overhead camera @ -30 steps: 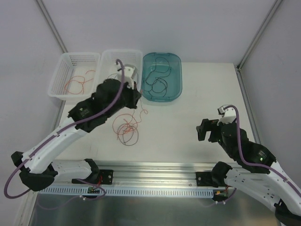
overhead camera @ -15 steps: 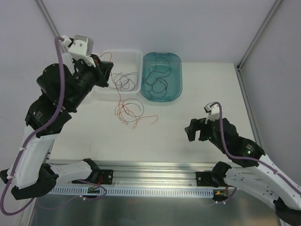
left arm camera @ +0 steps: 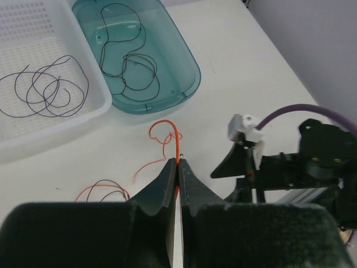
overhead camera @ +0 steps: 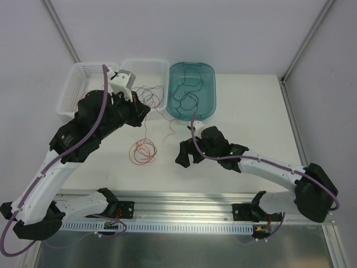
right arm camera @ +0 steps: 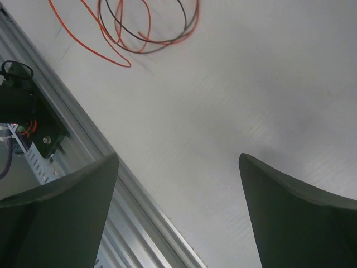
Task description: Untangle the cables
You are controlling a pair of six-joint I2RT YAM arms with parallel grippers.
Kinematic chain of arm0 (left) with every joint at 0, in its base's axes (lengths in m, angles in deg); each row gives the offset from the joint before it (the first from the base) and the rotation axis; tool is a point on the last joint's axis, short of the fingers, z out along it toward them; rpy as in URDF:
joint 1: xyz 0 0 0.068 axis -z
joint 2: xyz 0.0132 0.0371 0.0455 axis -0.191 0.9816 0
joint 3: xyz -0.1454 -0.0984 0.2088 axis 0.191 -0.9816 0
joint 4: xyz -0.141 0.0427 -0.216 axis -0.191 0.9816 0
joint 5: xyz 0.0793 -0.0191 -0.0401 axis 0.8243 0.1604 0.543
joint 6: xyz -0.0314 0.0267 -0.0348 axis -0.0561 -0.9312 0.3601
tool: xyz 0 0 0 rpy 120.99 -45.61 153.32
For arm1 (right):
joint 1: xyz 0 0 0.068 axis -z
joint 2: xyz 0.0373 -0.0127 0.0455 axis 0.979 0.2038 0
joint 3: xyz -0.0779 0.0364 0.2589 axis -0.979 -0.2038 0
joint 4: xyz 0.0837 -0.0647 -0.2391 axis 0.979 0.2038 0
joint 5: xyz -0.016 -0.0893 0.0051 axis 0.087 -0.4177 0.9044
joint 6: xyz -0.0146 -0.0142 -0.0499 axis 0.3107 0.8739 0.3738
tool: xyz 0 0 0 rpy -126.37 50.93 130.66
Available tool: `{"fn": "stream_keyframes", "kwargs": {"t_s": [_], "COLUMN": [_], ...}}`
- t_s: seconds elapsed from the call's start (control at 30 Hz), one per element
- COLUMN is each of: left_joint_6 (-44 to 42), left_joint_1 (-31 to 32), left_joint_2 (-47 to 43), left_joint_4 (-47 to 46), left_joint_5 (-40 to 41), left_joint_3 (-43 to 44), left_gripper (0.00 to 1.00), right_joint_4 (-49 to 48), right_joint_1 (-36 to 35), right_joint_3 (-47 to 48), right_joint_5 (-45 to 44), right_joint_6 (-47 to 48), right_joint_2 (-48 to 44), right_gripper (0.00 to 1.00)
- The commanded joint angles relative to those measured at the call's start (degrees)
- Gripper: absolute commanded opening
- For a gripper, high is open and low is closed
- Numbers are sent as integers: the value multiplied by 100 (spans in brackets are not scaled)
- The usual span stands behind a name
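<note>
Cables (overhead camera: pixel 144 152) lie coiled on the desk (overhead camera: pixel 245 111), one red strand (left arm camera: pixel 177 137) rising to the left pincer (left arm camera: pixel 178 166), clamped on it; the right pincer (overhead camera: pixel 186 158), wide open and empty, hovers just right of them.

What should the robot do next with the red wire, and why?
Probably move the open right end effector onto the tangle and hold it down. The left end effector pinches a red wire that runs into that red-and-black tangle, so pulling alone might drag everything.

Upper loops of cables (right arm camera: pixel 139 50) off-frame
</note>
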Motion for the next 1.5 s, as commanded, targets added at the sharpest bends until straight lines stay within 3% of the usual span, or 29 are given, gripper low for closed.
{"fn": "stream_keyframes", "kwargs": {"t_s": [0.0, 0.13, 0.27, 0.4, 0.5, 0.6, 0.63, 0.73, 0.83, 0.97, 1.1, 1.27, 1.47], "left_joint_6": [329, 417, 435, 470, 461, 400, 330, 215, -161, -645, -1024, -1095, -866], "left_joint_1": [-32, -24, -24, -32, -32, -32, -24, -32, -32, -32, -67, -261, -375], "left_joint_2": [-343, -387, -413, -457, -484, -528, -545, -545, -589, -572, -563, -458, -264], "left_joint_4": [-217, -208, -217, -217, -217, -208, -217, -208, -156, -50, -41, -59, -59], "left_joint_5": [-140, -175, -123, -79, 9, 167, 272, 527, 1071, 2518, 3416, 3534, 3147], "left_joint_3": [-63, -37, 25, 25, -19, -28, -11, 59, 156, 262, 297, 227, -19], "left_gripper": [0, 0, 0, 0, 0, 0, 0, 0, 0, 0, 0, 0, 0], "right_joint_4": [-1987, -4067, -5407, -5507, -5305, -5138, -5102, -4848, -4295, -3249, -962, 1029, 1946], "right_joint_1": [-111, -147, -182, -278, -331, -340, -349, -323, -165, 362, 934, 1479, 1488], "right_joint_3": [250, 276, 574, 943, 1084, 1085, 1059, 866, 428, -320, -576, -445, 65], "right_joint_5": [866, 1620, 2132, 2072, 2097, 2159, 2159, 2063, 1747, 1272, 81, -1144, -1059], "right_joint_6": [-200, -683, -1377, -1449, -1326, -1247, -1203, -1045, -747, -500, 53, 300, 590], "right_joint_2": [785, 1892, 2851, 3431, 3555, 3661, 3704, 3661, 3293, 2406, 853, -547, -980], "right_gripper": [93, 92, 92, 93, 86, 61, 35, 1, 1, 1, 1, 1, 23]}}
